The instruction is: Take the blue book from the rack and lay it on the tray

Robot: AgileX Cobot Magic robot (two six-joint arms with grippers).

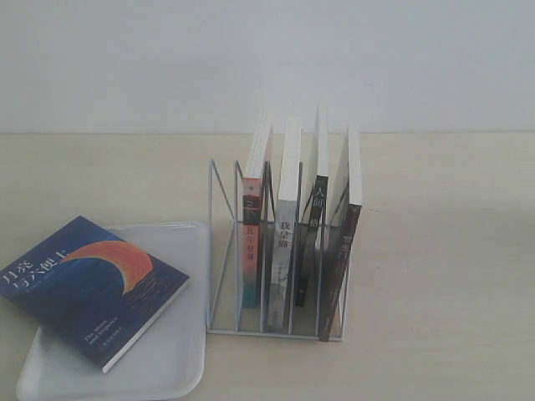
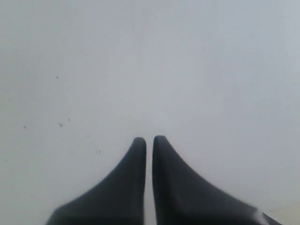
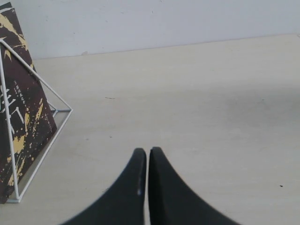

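Note:
The blue book [image 1: 90,286] with its orange crescent lies flat, cover up, on the white tray [image 1: 171,361] at the front left, its left corner jutting over the tray's edge. The white wire rack [image 1: 224,251] stands in the middle and holds several upright books. Neither arm shows in the exterior view. My left gripper [image 2: 149,139] is shut with nothing in it, facing a plain pale surface. My right gripper [image 3: 148,151] is shut and empty above the bare table, beside the rack's end [image 3: 47,112] and a dark book cover [image 3: 23,117].
In the rack stand a red-and-teal-spined book [image 1: 251,242], a grey-spined book [image 1: 284,259] and two black-spined books [image 1: 338,267]. A pale wall rises behind the beige table [image 1: 443,276].

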